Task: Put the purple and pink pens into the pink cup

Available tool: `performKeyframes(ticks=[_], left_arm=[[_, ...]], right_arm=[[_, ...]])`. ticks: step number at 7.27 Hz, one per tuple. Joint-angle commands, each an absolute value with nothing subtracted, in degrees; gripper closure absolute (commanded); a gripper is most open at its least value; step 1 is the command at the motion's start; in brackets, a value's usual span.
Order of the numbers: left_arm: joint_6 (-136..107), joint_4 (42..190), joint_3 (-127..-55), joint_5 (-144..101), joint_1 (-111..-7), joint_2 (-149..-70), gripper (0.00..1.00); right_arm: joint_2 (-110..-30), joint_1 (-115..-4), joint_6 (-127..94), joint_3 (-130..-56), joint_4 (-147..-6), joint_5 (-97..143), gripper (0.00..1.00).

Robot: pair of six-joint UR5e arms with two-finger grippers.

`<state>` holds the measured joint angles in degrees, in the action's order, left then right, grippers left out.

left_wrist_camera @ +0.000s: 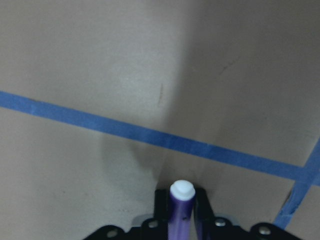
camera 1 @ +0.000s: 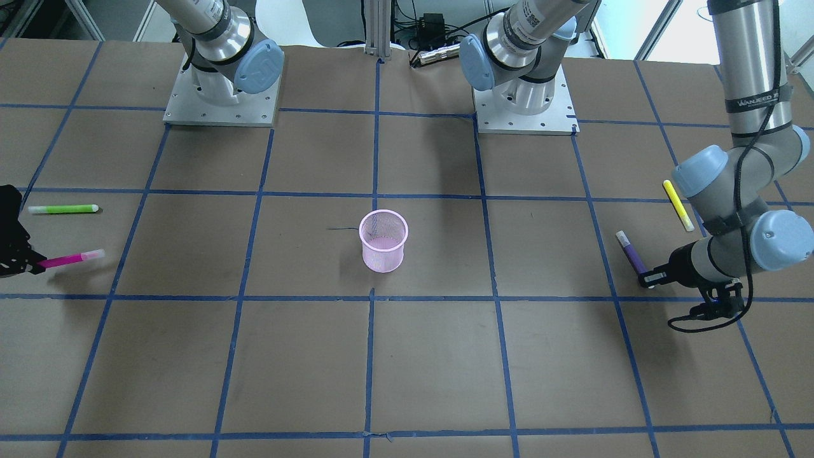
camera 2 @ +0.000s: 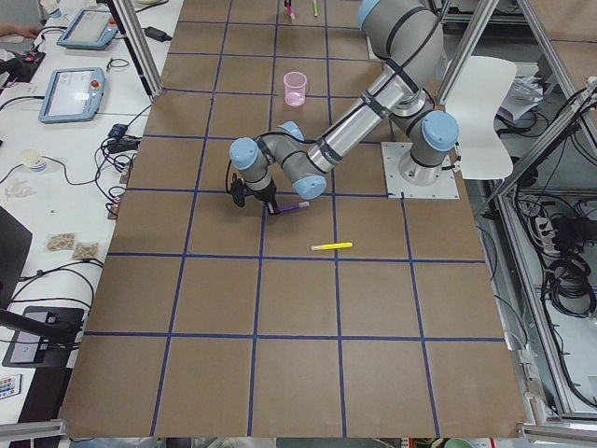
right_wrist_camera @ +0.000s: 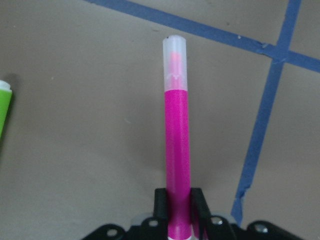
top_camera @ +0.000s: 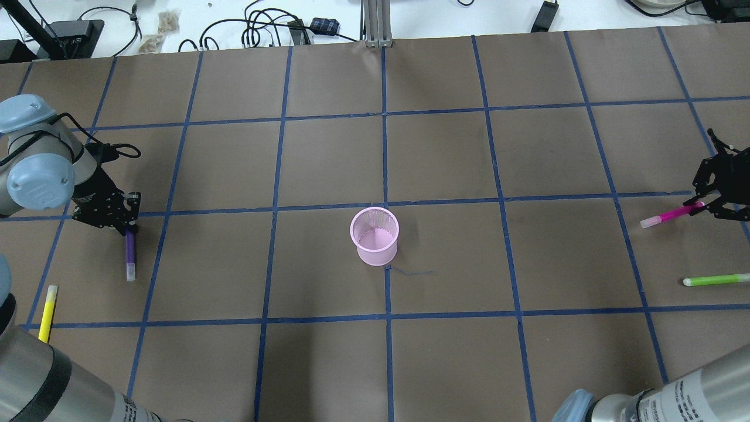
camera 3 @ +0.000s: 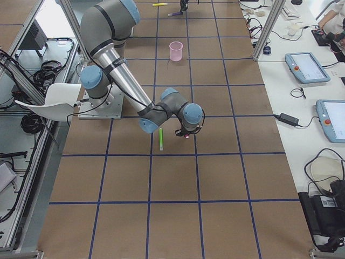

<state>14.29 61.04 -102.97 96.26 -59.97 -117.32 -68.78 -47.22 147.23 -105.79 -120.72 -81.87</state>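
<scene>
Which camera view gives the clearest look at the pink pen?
The right wrist-mounted view: the pink pen fills the frame from clear cap to body, clamped in the right pincer. The overhead and front-facing views show it small, near the picture's edge; in the side views it is only a tiny pink speck.

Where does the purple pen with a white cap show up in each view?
Exterior front-facing: purple pen with a white cap, right side.
Overhead exterior: pen, left side.
Exterior left: pen, centre.
Exterior right: pen, tiny, at the top edge.
Left wrist: pen, bottom centre, between the jaws.
Right wrist: not in it.
Shared landmark: pink mesh cup, mid-table in all four exterior views.
</scene>
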Motion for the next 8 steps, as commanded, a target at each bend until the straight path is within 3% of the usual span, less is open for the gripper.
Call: performKeyframes(ticks=[1, 5, 8], left_arm=[[14.24, 61.00, -101.70, 96.24, -60.03, -116.02, 1.00], [14.24, 73.53, -90.11, 96.24, -61.69, -111.81, 1.00], [14.24, 76.19, -89.21, 96.24, -63.02, -108.81, 1.00]], right_arm=[[-76.26, -50.69, 137.42, -106.17, -115.61, -82.00, 0.89], [-86.73, -67.53, 112.92, -106.35, -110.75, -89.71, 0.91], [-88.42, -85.28, 90.16, -105.74, -110.74, -97.10, 0.93]])
